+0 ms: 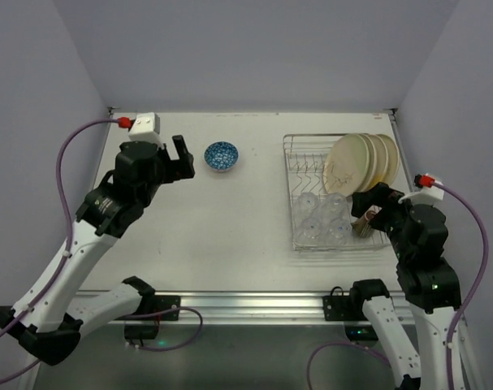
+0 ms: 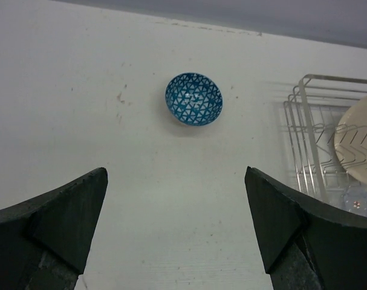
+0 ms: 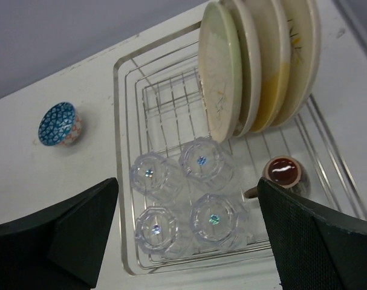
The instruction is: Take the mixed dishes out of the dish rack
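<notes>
Top view: cup (image 3: 284, 171) partly hidden behind right gripper (image 3: 188, 184); the wrist view shows it in the rack's (image 1: 303, 158) near right part, dark red inside, outside hard to make out. Rear plates overlap so only their rims show, and the plate tops are cut off in the wrist view. Glasses faint against the wires

Count:
- four plates (image 3: 222, 72), on edge, far right of rack
- four glasses (image 3: 201, 162), in a square, near left of rack
- one cup
- one bowl (image 1: 222, 155), on table (image 1: 230, 236), well left of rack

Left gripper (image 2: 176, 175): fingers wide apart, empty, bowl beyond them. Right gripper: fingers wide apart, empty, above the rack
</notes>
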`<state>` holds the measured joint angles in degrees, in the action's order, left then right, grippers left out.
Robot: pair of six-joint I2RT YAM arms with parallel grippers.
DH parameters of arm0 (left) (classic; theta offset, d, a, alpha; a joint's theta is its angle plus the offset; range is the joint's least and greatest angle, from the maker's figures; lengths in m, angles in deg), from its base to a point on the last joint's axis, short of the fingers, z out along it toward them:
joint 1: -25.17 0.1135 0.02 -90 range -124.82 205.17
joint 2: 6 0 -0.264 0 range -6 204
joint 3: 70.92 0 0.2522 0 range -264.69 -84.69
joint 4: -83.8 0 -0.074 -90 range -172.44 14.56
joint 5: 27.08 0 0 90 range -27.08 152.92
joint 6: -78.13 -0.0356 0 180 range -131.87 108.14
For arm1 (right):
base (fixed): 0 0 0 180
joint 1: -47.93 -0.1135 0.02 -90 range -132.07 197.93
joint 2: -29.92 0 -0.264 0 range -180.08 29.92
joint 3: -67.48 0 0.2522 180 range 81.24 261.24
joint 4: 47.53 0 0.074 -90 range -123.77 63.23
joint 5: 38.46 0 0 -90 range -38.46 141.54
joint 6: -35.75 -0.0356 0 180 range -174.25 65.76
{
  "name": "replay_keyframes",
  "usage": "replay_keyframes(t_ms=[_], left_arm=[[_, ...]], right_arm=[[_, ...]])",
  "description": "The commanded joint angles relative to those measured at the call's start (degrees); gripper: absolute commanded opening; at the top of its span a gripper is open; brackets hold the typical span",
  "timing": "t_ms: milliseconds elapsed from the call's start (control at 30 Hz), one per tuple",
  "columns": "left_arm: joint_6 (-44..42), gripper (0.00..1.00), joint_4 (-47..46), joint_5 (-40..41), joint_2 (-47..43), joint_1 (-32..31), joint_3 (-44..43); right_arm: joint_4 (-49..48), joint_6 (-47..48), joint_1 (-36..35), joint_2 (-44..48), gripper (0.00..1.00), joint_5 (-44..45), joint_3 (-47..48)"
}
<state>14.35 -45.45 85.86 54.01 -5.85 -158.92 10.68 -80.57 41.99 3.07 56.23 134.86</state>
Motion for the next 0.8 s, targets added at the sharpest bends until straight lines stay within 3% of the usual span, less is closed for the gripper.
replay_keyframes(t_ms=[0, 200, 367, 567, 767], left_arm=[[1.9, 1.00, 2.3, 2.3, -4.0, 0.1, 7.0], [-1.8, 1.00, 1.2, 1.0, -16.3, 0.1, 19.4], [-2.3, 1.00, -3.3, 0.0, -22.1, 0.1, 27.7], [-3.1, 1.00, -3.8, -2.8, -21.5, 0.1, 28.0], [-3.7, 1.00, -5.1, -5.9, -22.5, -0.3, 29.1]], right_arm=[[-3.8, 5.9, 0.3, -2.0, 0.99, 11.6, 3.9], [-6.5, 9.1, 0.2, -15.4, 0.98, 13.2, 8.3], [-11.1, 12.9, 0.3, -25.6, 0.75, 14.2, 11.5], [-12.9, 18.1, 0.3, -40.3, 0.62, 18.7, 19.0], [-12.8, 22.9, 0.4, -48.9, 0.59, 20.6, 24.3]])
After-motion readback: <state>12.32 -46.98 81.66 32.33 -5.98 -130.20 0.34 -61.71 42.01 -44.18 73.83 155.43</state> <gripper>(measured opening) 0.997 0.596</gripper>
